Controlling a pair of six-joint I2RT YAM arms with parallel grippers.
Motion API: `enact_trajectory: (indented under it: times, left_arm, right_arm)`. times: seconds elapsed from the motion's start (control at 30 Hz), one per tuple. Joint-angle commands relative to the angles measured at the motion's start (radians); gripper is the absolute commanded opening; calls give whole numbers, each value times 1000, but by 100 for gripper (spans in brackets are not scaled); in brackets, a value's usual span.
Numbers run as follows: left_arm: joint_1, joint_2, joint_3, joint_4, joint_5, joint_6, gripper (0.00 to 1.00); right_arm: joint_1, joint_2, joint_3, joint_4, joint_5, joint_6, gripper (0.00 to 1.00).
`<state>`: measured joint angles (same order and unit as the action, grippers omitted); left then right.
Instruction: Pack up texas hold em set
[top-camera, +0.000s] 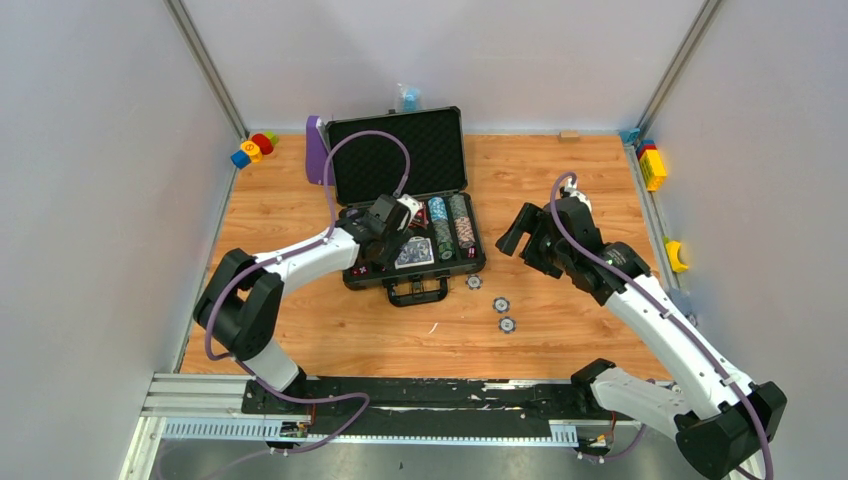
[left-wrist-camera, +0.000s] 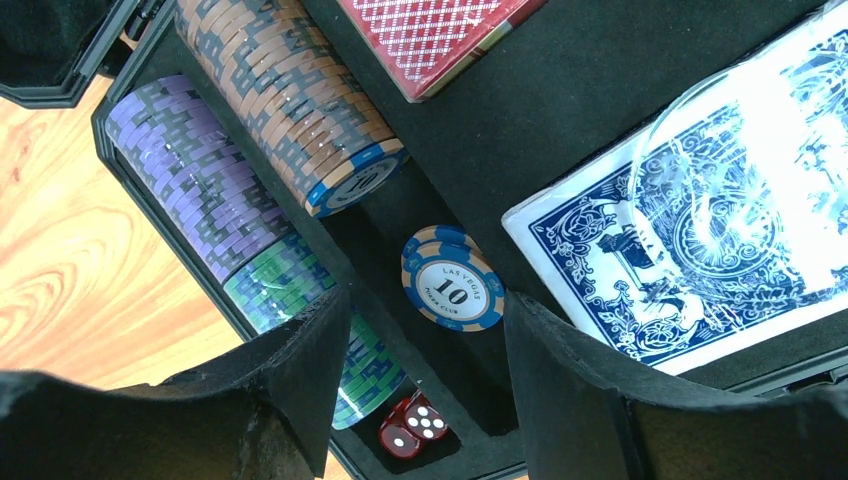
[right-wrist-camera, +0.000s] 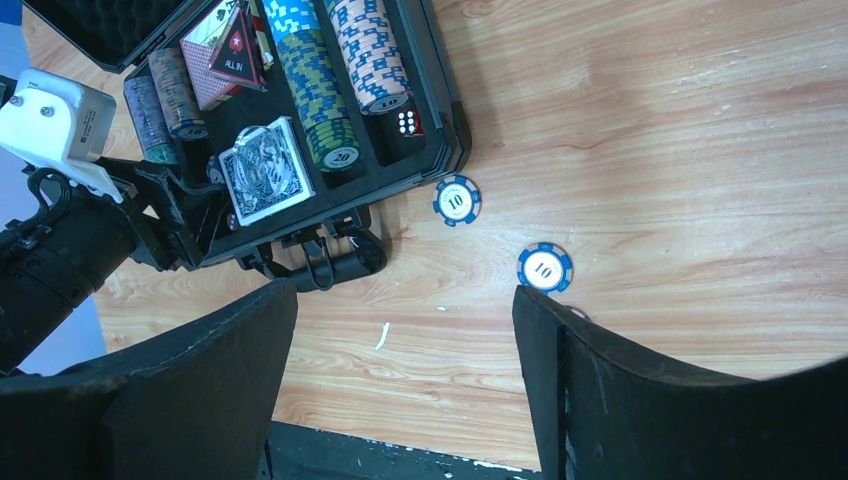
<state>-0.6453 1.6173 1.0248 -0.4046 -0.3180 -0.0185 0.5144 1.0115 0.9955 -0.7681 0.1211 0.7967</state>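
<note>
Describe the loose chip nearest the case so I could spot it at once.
Find the open dark case on the wooden table. Off its front right corner, a blue-and-white chip marked 10 lies flat on the wood. The two other loose chips lie farther from the case.

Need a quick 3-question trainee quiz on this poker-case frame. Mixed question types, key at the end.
1. Count: how many loose chips lie on the table outside the case in the top view?
2. True or false: the right pincer is shut on a chip.
3. Pick one: the blue chip lying in the case slot under the left pincer reads A) 10 B) 20 C) 100.

Key:
1) Three.
2) False. It is open and empty above the table.
3) A.
</note>
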Motion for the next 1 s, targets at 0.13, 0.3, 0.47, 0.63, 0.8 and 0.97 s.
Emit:
enact_trajectory:
  times: [0.13, 0.3, 0.47, 0.63, 0.8, 0.97]
  left_arm:
    - [-40, -9, -4, -47, 122, 82, 65]
    - [-60, 9, 0, -60, 111, 90, 65]
    - [-69, 12, 0, -66, 119, 93, 66]
    - [-70, -45, -20, -51, 130, 84, 68]
    - [-70, -77, -36, -38, 159, 82, 70]
    - [-74, -25, -22, -56, 166, 88, 71]
  right_arm:
    - [-2, 10, 17, 23, -15, 11, 80]
    - [-2, 13, 20, 28, -22, 7, 80]
    - [-2, 14, 19, 29, -27, 6, 80]
    - [-2, 17, 22, 32, -33, 4, 80]
    - [-3, 22, 25, 36, -37, 2, 80]
    - [-2, 21, 25, 38, -40, 0, 80]
